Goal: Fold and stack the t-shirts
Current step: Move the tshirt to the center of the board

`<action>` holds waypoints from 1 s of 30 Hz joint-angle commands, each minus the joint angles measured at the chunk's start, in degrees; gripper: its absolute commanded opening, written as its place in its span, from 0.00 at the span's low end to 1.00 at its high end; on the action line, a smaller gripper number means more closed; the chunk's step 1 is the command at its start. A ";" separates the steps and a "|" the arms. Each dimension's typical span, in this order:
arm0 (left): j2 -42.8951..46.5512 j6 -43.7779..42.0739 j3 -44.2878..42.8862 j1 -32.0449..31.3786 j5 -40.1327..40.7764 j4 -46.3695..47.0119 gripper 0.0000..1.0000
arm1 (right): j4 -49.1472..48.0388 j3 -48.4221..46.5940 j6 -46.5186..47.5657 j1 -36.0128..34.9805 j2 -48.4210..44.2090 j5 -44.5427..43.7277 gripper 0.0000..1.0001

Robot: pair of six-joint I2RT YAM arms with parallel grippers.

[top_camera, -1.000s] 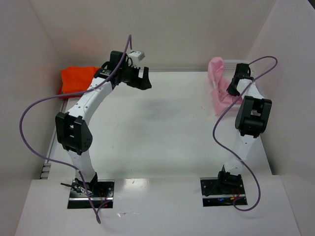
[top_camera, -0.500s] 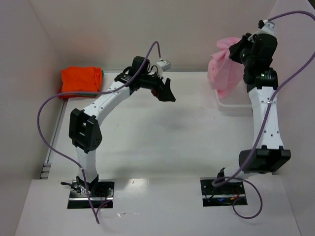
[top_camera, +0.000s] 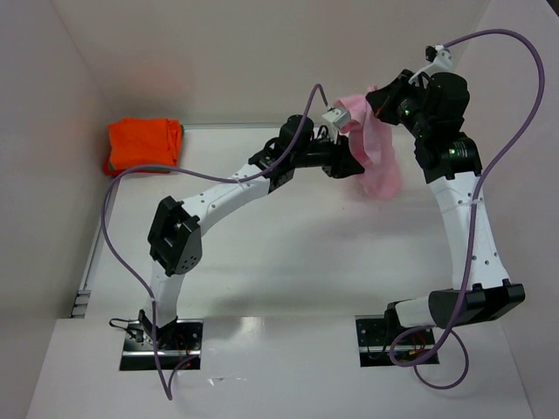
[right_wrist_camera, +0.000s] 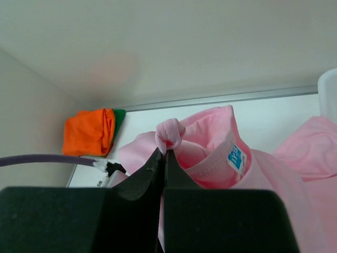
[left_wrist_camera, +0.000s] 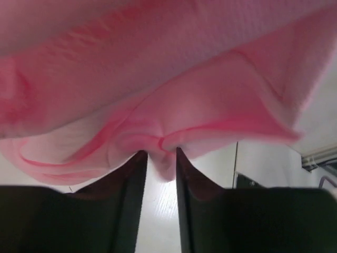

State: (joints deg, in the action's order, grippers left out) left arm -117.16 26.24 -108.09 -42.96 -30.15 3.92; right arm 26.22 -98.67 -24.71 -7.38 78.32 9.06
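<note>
My right claw (right_wrist_camera: 162,154) pinches the pink t-shirt (right_wrist_camera: 210,145) tight. My left claw (left_wrist_camera: 160,154) straddles a fold; gripping or not, I cannot tell.

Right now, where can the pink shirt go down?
The bare table middle, right of the orange t-shirt and nearer than the pink t-shirt, is free. Back right is crowded: left gripper and right gripper meet on that hanging shirt.

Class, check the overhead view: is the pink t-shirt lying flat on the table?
No, the pink t-shirt hangs bunched in the air, pinched at its top by the right pincer.
</note>
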 commanded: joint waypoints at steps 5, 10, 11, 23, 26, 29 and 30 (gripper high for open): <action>6.59 1.27 1.92 0.33 10.37 3.11 0.00 | -2.75 0.85 0.45 -0.53 -2.91 -2.11 0.00; 14.74 -1.37 3.57 3.57 18.00 -2.87 0.00 | -2.75 0.24 1.50 -0.53 -2.39 -4.22 0.00; 16.16 -1.37 4.72 4.37 18.02 -2.87 0.00 | -2.75 -0.29 1.51 -0.53 -2.39 -4.92 0.00; 18.81 -6.99 2.52 5.36 2.45 -10.18 0.85 | -3.63 -1.52 2.03 -0.53 -0.28 -4.84 0.00; 18.81 -8.22 9.20 1.13 5.71 -7.26 0.89 | -3.63 -0.47 2.64 -0.53 -0.28 -5.37 0.00; 16.18 -9.27 9.92 -1.06 6.24 -6.74 0.89 | -3.63 -0.47 2.65 -0.53 -0.28 -5.37 0.00; 14.79 -9.28 9.92 -1.94 6.25 -6.74 0.89 | -3.63 -0.47 2.65 -0.53 -0.28 -5.37 0.00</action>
State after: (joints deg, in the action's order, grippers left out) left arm -99.96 19.51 -98.83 -43.88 -23.59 -4.93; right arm 26.13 -98.02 -23.00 -7.38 78.28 4.01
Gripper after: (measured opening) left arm 0.885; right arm 0.011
